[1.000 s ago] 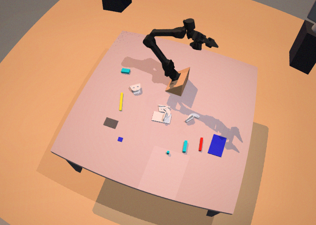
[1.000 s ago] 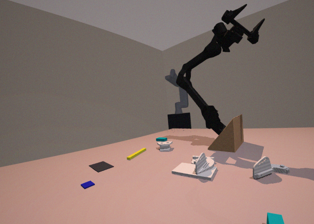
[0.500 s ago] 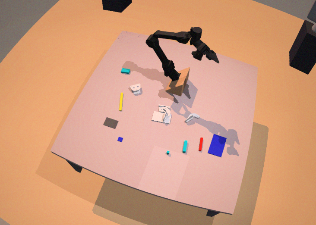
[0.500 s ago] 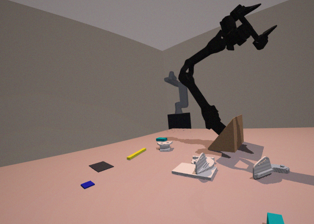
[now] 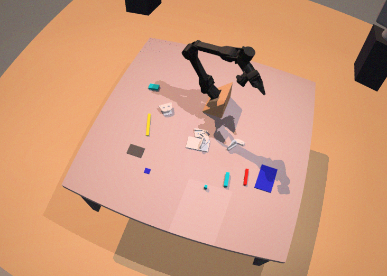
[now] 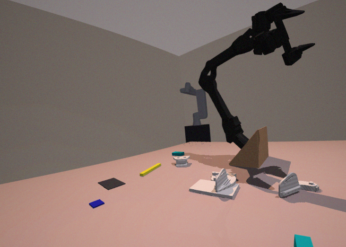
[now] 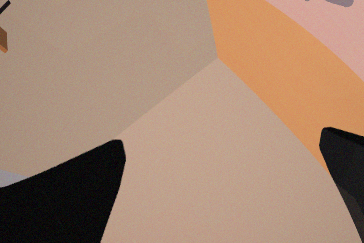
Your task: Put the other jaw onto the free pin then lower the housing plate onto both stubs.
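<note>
My gripper (image 6: 309, 28) (image 7: 227, 145) is open and empty, high above the table on the far right side. A white base (image 5: 191, 143) (image 6: 202, 186) lies flat mid-table. One white jaw (image 5: 203, 142) (image 6: 222, 181) stands on it with its ribbed face up on edge. The free pin is too small to make out. The loose white jaw (image 5: 234, 144) (image 6: 289, 184) lies on the table to the right of the base. The small white housing plate (image 5: 165, 107) (image 6: 181, 159), with two dark holes, sits apart at the left. No task part shows in the wrist view.
A brown wedge (image 5: 219, 104) (image 6: 250, 154) carries the arm behind the base. A yellow bar (image 5: 148, 124) (image 6: 150, 169) and dark mat (image 5: 135, 150) (image 6: 111, 183) lie left. A teal bar (image 5: 226, 179), red bar (image 5: 246, 177) and blue sheet (image 5: 265, 178) lie front right.
</note>
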Controlling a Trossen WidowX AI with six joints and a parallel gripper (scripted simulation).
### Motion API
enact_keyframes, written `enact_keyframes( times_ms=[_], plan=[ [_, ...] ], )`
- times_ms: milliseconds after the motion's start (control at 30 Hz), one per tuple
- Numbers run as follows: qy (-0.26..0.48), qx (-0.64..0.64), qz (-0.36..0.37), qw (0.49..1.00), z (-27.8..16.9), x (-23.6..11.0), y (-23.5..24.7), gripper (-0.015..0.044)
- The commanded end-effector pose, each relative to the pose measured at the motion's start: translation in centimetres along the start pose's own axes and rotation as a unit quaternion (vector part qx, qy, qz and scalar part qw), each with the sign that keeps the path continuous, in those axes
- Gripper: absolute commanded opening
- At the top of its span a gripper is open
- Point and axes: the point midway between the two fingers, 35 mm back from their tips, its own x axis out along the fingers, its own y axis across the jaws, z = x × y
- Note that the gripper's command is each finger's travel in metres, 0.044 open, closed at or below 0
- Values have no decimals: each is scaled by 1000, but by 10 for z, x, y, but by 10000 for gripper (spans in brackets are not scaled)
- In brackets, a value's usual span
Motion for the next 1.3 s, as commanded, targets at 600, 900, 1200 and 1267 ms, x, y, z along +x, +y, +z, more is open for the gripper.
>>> enact_keyframes(
  times_ms=[600, 900, 1200, 1267],
  plan=[
    [-111, -101, -165, 975, 80, 65, -48, 440],
    [-142, -136, -240, 951, 114, 81, -71, 440],
    [-163, -166, -318, 919, 147, 92, -95, 440],
    [-166, -172, -336, 911, 154, 94, -100, 440]
  ],
)
